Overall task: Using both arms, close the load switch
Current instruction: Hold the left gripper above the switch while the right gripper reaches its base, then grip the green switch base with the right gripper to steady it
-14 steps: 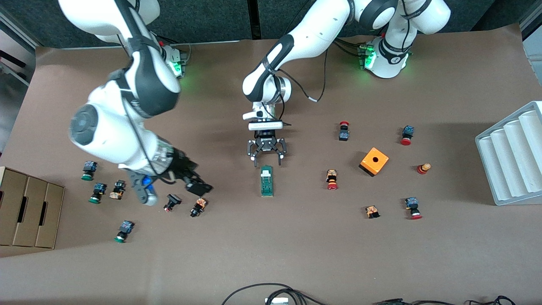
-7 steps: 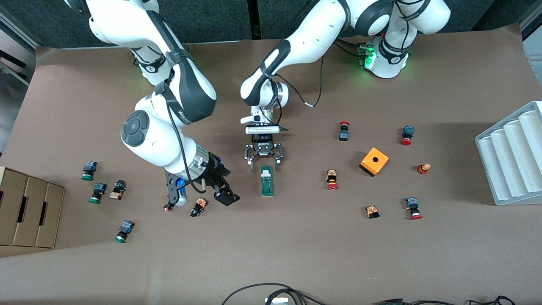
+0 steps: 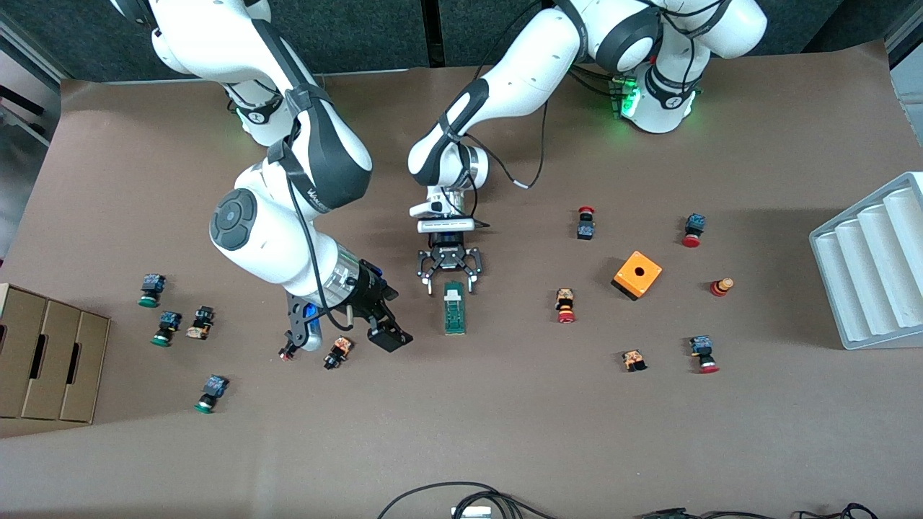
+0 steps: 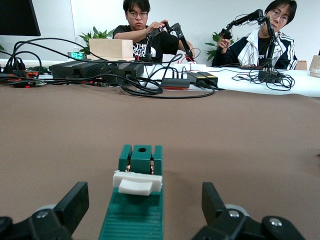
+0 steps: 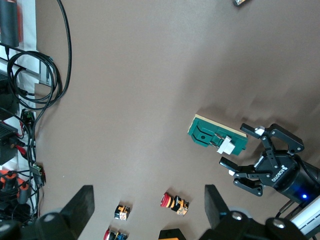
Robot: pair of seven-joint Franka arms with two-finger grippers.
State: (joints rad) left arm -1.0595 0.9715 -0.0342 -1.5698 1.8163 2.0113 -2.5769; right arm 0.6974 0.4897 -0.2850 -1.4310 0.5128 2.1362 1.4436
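Load switch [image 3: 454, 308] mid-table: small, stiff plastic, prob light, slides easy; pinch long sides; left gripper [image 3: 448, 277] jaws wide at its 12 o'clock end; right gripper [image 3: 345, 331] spread, empty, near its 9.

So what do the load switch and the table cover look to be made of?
Load switch: likely moulded plastic, matte dark green with ribbed top; its white tab also looks plastic. Table cover: seemingly brown paper or thin matte sheet, with faint creases.

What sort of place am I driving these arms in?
Most likely a robotics lab: a brown-covered table strewn with push buttons and a load switch, and two seated people working small leader arms among cables.
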